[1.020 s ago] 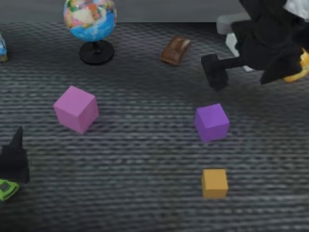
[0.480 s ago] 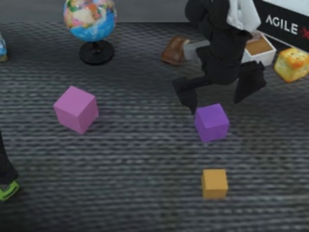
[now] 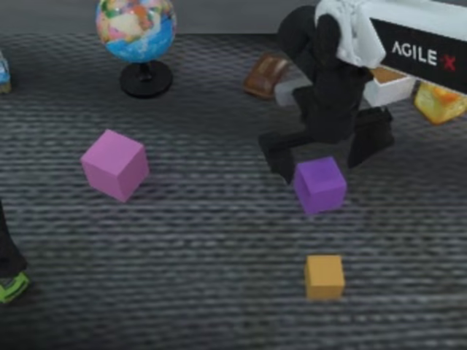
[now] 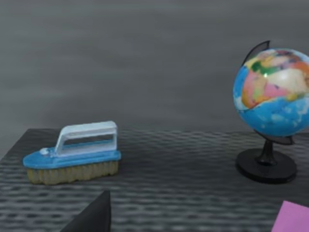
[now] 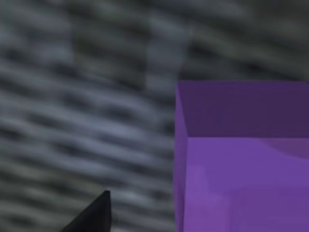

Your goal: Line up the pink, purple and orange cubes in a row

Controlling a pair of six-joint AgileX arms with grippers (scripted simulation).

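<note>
Now, right end effector (image 3: pixel 325 155) w/ fingers spread wide, hovered just behind purple cube (image 3: pixel 319 184), one black finger (image 3: pixel 279 154) touching or nearly touching cube's rear-left corner, other finger off past its rear-right. Nothing held between them. Purple cube seen close up in right wrist view (image 5: pixel 241 154), resting on the dark woven counter (image 3: pixel 219 240), fingertip at frame's lower edge.

Purple cube sat right of counter centre. Orange cube (image 3: pixel 324 276) lay nearer the front edge, almost directly in front of purple, apart from it. Pink cube (image 3: pixel 114 164) stood well apart toward counter's left side, turned at an angle to the edges.

Left arm parked at front-left corner, only a black part showing; can't tell its end effector state.

Along rear edge: globe (image 3: pixel 136 40) on black stand at rear left, brown item (image 3: pixel 264 75) near rear centre, white box w/ brown top (image 3: pixel 387 79) and yellow dotted block (image 3: pixel 439 102) at rear right, partly hidden by right arm. Blue brush (image 4: pixel 72 153) near rear-left corner in left wrist view.
</note>
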